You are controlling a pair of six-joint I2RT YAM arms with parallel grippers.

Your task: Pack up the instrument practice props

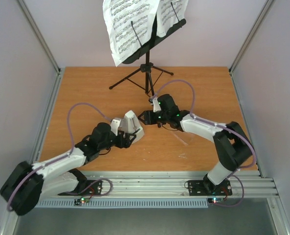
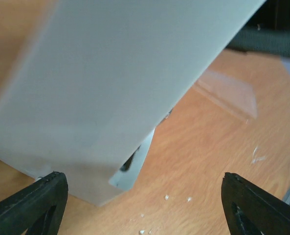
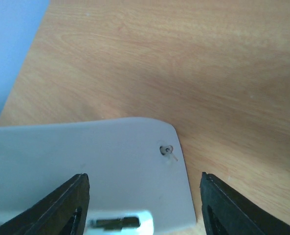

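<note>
Two hands, both open, holding nothing | left hand (image 1: 129,138) jaws wide, metronome (image 1: 131,122) just ahead | right hand (image 1: 145,117) jaws apart at its other side | metronome mid-frame on bench (image 1: 86,93) | clear cover (image 2: 230,93) upper right, left wrist view | music stand (image 1: 147,68) with sheet-music pages (image 1: 130,24) top centre

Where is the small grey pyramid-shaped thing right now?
In the top view the metronome is on the table just left of centre, between the left tool and right tool, nearer than the music stand.
</note>
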